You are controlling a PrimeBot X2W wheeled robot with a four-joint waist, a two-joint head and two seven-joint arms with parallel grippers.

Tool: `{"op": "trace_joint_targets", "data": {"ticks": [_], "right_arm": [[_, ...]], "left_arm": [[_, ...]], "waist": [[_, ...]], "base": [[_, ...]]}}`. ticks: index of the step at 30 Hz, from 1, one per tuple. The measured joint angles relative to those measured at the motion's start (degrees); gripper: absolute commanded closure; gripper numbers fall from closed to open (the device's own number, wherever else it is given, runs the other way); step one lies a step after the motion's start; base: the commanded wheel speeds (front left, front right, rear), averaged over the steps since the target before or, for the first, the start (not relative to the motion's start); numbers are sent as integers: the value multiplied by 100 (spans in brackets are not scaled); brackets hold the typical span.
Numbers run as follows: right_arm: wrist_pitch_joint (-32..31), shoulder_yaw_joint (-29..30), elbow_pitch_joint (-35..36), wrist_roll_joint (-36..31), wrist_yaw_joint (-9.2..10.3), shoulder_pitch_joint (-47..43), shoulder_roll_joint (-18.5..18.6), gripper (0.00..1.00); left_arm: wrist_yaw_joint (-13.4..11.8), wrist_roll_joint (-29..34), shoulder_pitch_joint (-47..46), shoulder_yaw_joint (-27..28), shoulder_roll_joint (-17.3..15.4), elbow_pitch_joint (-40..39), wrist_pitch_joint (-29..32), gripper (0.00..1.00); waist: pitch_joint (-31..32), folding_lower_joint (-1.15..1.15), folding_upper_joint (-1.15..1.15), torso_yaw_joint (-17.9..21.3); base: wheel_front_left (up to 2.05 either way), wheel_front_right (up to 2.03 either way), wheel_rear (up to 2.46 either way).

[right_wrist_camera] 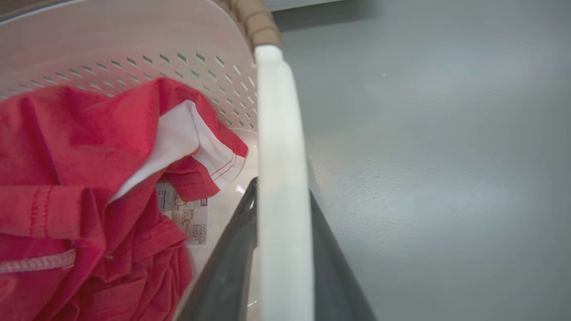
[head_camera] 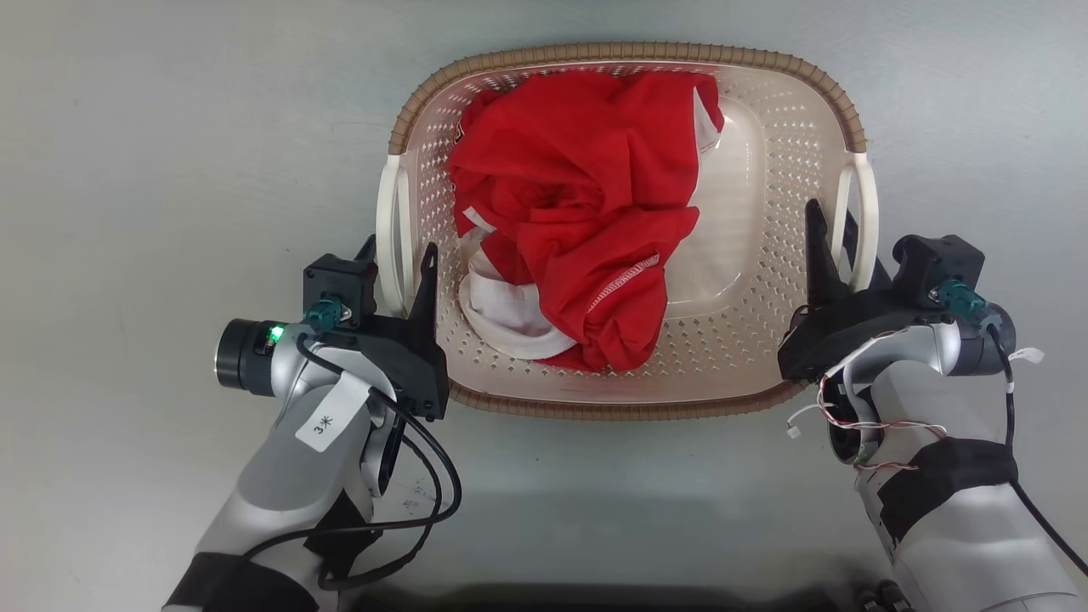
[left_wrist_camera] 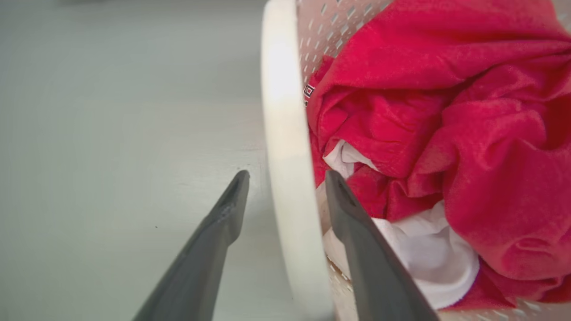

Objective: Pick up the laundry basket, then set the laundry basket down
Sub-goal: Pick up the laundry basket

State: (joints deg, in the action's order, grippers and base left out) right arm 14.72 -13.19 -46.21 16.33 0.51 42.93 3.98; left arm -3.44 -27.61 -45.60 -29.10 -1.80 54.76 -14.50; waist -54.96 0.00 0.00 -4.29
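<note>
Left pincer [head_camera: 401, 246] is spread astride the left handle [head_camera: 387, 212], right pincer [head_camera: 833, 219] is still closing on the right handle [head_camera: 867, 200], and the laundry basket [head_camera: 629, 51], resting on the grey surface [head_camera: 170, 127] with a red garment [head_camera: 578, 195] inside, looks light, stiff and slightly slick, so take both handles evenly.

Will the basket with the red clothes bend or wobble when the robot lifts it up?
It should hold its shape: the cream perforated plastic laundry basket looks rigid. It likely feels light, holding only crumpled red-and-white clothing. It might tip slightly, since the clothing lies nearer the left hand than the right hand.
</note>
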Motion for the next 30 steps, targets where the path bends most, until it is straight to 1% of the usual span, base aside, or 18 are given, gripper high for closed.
{"op": "trace_joint_targets", "data": {"ticks": [1,2,3,14,19,21,30], "right_arm": [[-1,-13,-32,36,1,0,2,86],[-1,-24,-58,86,7,0,3,97],[-1,-41,-74,110,10,1,2,100],[-2,-303,-324,398,201,-35,-32,100],[-2,-449,-437,594,216,-36,-32,100],[-2,-521,-479,653,256,-36,-33,100],[-3,-839,-834,960,268,-154,-51,100]], "left_arm": [[0,-8,-1,-32,-1,20,0,100],[1,-8,-3,-76,-1,33,0,100],[1,-8,-6,-115,1,45,0,100],[-9,-188,1,-312,18,223,1,100],[-18,-426,31,-343,18,269,1,100],[-32,-474,47,-370,18,307,2,100],[-68,-766,327,-525,20,435,2,100]], "waist": [[3,0,0,2],[8,0,0,5],[14,0,0,9],[295,0,0,30],[495,0,1,40],[590,0,0,45],[1121,0,0,76]], "base": [[0,0,0],[0,0,0],[0,0,0],[0,0,0],[0,0,0],[0,0,0],[0,0,0]]}}
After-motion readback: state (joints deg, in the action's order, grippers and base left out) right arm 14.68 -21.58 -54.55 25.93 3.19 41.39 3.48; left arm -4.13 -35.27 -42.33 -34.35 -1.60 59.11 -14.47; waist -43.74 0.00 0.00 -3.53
